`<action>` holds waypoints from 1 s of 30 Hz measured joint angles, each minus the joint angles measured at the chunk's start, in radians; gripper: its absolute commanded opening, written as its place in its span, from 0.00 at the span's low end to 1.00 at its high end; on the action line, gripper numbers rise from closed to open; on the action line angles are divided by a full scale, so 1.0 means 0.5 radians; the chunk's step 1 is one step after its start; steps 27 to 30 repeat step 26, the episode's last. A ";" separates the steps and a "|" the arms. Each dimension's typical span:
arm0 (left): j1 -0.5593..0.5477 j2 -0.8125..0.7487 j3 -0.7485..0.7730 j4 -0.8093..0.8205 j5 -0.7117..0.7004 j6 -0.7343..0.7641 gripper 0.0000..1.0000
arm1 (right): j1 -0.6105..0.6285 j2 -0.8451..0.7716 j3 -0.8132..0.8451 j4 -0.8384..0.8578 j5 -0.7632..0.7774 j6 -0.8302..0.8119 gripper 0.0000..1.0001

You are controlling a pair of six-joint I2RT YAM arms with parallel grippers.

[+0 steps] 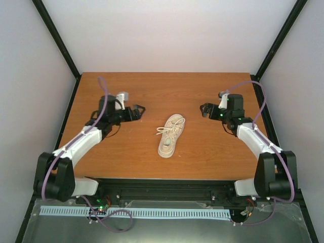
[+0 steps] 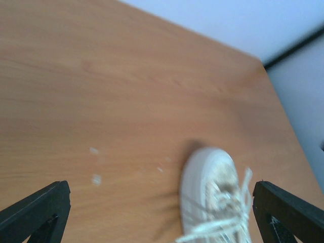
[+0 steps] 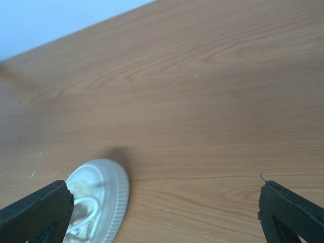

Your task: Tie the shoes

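Observation:
The shoe (image 1: 171,135), a cream low-top sneaker with thin white laces (image 1: 165,130) spread over its upper, lies in the middle of the wooden table (image 1: 126,91), toe pointing away from the arm bases. My left gripper (image 1: 139,110) hovers to its upper left, open and empty, apart from it. My right gripper (image 1: 205,110) hovers to its upper right, also open and empty. In the left wrist view the blurred shoe toe (image 2: 210,177) shows low between the wide fingers of the left gripper (image 2: 161,186). In the right wrist view the shoe toe (image 3: 104,195) sits beside the left finger of the right gripper (image 3: 164,185).
Black frame posts (image 1: 55,38) and pale walls enclose the table on three sides. The arm bases and a black rail (image 1: 167,192) run along the near edge. A few small white specks (image 2: 95,178) mark the wood.

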 measured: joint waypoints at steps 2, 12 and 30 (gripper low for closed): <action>0.162 -0.087 0.011 -0.053 -0.036 0.005 1.00 | -0.095 -0.090 -0.033 0.003 0.014 0.001 1.00; 1.061 -0.449 -0.337 0.007 -0.595 -0.082 1.00 | -0.421 -0.654 -0.476 0.414 0.517 0.007 1.00; 0.976 -0.156 -0.777 0.685 -0.988 0.227 1.00 | -0.378 -0.159 -0.991 1.431 1.060 -0.254 1.00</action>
